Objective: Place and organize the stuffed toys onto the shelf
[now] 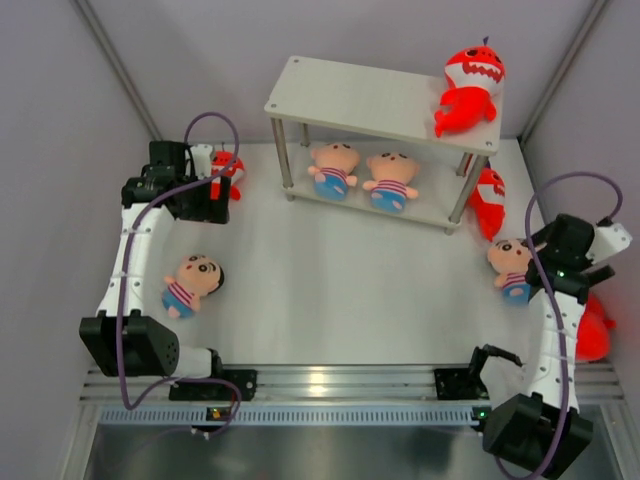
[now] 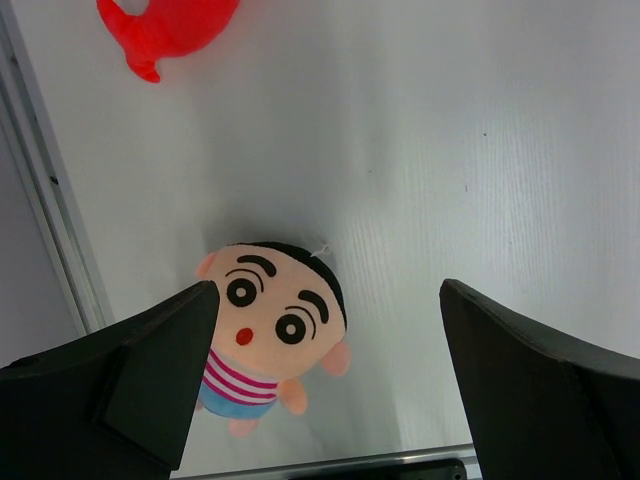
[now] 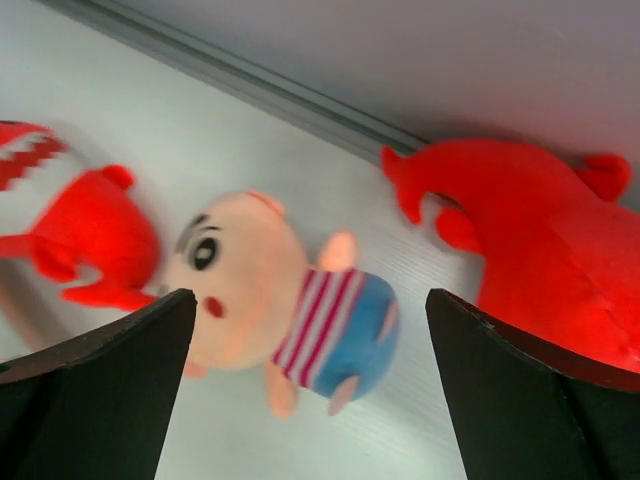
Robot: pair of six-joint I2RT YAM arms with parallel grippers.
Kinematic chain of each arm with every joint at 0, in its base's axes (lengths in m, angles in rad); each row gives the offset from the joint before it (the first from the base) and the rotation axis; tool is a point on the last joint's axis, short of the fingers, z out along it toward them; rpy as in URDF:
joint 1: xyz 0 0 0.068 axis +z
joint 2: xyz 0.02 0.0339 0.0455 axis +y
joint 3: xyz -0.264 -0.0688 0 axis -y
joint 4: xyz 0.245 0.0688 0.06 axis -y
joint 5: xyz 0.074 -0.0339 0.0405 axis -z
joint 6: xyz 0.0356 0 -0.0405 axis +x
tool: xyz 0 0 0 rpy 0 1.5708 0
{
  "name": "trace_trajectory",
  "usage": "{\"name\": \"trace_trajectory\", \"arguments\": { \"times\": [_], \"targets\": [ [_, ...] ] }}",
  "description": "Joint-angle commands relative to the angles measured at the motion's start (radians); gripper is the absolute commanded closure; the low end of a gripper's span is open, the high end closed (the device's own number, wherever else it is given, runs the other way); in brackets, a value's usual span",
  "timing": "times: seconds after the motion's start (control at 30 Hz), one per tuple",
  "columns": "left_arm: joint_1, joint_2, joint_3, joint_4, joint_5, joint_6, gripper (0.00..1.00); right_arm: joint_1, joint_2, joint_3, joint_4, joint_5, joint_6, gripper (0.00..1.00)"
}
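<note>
Right gripper (image 3: 308, 296), jaws spread and empty, hangs over the peach plush boy doll in striped shirt (image 3: 285, 302), which lies on the table (image 1: 330, 270) at 4 o'clock from the white two-tier shelf (image 1: 350, 95), its long axis running 10-to-4 o'clock, finger to finger.

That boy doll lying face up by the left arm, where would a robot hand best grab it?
Probably across the big round head of the boy doll, coming straight down: it lies flat on its back, and the head is its bulkiest part.
</note>
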Motion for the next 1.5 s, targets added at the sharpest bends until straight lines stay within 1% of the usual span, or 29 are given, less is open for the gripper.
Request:
{"name": "trace_trajectory", "arguments": {
  "times": [0.0, 0.03, 0.07, 0.1, 0.17, 0.23, 0.27, 0.43, 0.47, 0.5, 0.57, 0.6, 0.63, 0.67, 0.7, 0.77, 0.83, 0.9, 0.93, 0.97, 1.03, 1.13, 1.17, 1.2, 1.27, 1.33, 1.37, 1.4, 1.47],
  "targets": [
    [0.001, -0.002, 0.046, 0.018, 0.046, 0.019, 0.02, 0.000, -0.030, -0.072, -0.027, 0.254, 0.185, 0.00],
    [0.003, -0.006, 0.046, 0.018, 0.048, 0.021, 0.02, 0.000, -0.027, -0.086, -0.039, 0.326, 0.211, 0.01],
    [0.001, -0.009, 0.046, 0.017, 0.048, 0.024, 0.02, -0.005, -0.020, -0.114, -0.052, 0.360, 0.278, 0.01],
    [0.000, -0.015, 0.045, 0.017, 0.048, 0.025, 0.02, -0.008, -0.004, -0.120, -0.103, 0.388, 0.320, 0.01],
    [0.000, -0.023, 0.040, 0.017, 0.043, 0.032, 0.02, -0.021, 0.017, -0.123, -0.135, 0.443, 0.401, 0.01],
    [0.000, -0.028, 0.037, 0.017, 0.042, 0.035, 0.02, -0.021, 0.034, -0.126, -0.180, 0.507, 0.433, 0.01],
    [0.001, -0.028, 0.037, 0.017, 0.040, 0.036, 0.02, -0.023, 0.046, -0.102, -0.222, 0.534, 0.488, 0.01],
    [0.000, -0.019, 0.043, 0.017, 0.043, 0.042, 0.02, -0.023, 0.050, -0.077, -0.257, 0.716, 0.481, 0.01],
    [0.000, -0.019, 0.045, 0.017, 0.043, 0.041, 0.02, -0.031, 0.056, -0.097, -0.241, 0.726, 0.483, 0.01],
    [0.000, -0.015, 0.046, 0.017, 0.040, 0.041, 0.02, -0.040, 0.062, -0.115, -0.203, 0.729, 0.460, 0.01],
    [0.001, -0.019, 0.048, 0.017, 0.040, 0.039, 0.02, -0.080, 0.088, -0.149, -0.173, 0.662, 0.444, 0.00],
    [0.001, -0.017, 0.046, 0.017, 0.039, 0.042, 0.02, -0.141, 0.112, -0.161, -0.126, 0.623, 0.429, 0.00],
    [0.000, -0.017, 0.045, 0.017, 0.037, 0.042, 0.02, -0.170, 0.125, -0.172, -0.094, 0.547, 0.408, 0.01],
    [0.001, -0.017, 0.045, 0.017, 0.030, 0.045, 0.02, -0.222, 0.146, -0.198, -0.052, 0.519, 0.357, 0.00],
    [0.001, -0.017, 0.042, 0.017, 0.020, 0.047, 0.02, -0.239, 0.158, -0.209, 0.009, 0.478, 0.340, 0.00],
    [0.001, -0.017, 0.042, 0.017, 0.013, 0.050, 0.02, -0.276, 0.197, -0.229, 0.057, 0.424, 0.284, 0.01],
    [0.001, -0.017, 0.042, 0.017, 0.011, 0.050, 0.02, -0.294, 0.220, -0.234, 0.094, 0.358, 0.265, 0.01],
    [0.001, -0.014, 0.042, 0.017, 0.014, 0.047, 0.02, -0.313, 0.229, -0.241, 0.135, 0.289, 0.233, 0.32],
    [0.001, -0.017, 0.043, 0.017, 0.016, 0.045, 0.02, -0.316, 0.223, -0.246, 0.144, 0.276, 0.225, 0.53],
    [0.000, -0.017, 0.043, 0.017, 0.019, 0.045, 0.02, -0.319, 0.199, -0.255, 0.160, 0.258, 0.199, 0.99],
    [0.001, -0.017, 0.043, 0.017, 0.016, 0.045, 0.02, -0.321, 0.156, -0.263, 0.215, 0.176, 0.158, 1.00],
    [0.000, -0.012, 0.045, 0.017, 0.014, 0.044, 0.02, -0.321, 0.012, -0.266, 0.244, 0.089, 0.093, 1.00],
    [0.001, -0.012, 0.045, 0.017, 0.016, 0.044, 0.02, -0.321, -0.065, -0.257, 0.255, 0.072, 0.087, 1.00],
    [0.001, -0.011, 0.045, 0.015, 0.022, 0.044, 0.02, -0.319, -0.096, -0.246, 0.252, 0.054, 0.085, 1.00],
    [0.001, -0.012, 0.046, 0.017, 0.034, 0.042, 0.02, -0.318, -0.157, -0.182, 0.231, 0.016, 0.078, 1.00],
    [0.000, -0.011, 0.046, 0.017, 0.058, 0.047, 0.02, -0.308, -0.177, -0.107, 0.229, -0.067, 0.055, 1.00],
    [0.000, -0.011, 0.048, 0.017, 0.072, 0.047, 0.02, -0.290, -0.196, -0.084, 0.258, -0.102, 0.039, 1.00],
    [0.000, -0.009, 0.049, 0.015, 0.098, 0.047, 0.02, -0.278, -0.199, -0.059, 0.275, -0.180, 0.029, 1.00],
    [0.000, -0.009, 0.059, 0.015, 0.121, 0.050, 0.02, -0.233, -0.204, 0.037, 0.312, -0.266, -0.027, 1.00]
  ]
}}
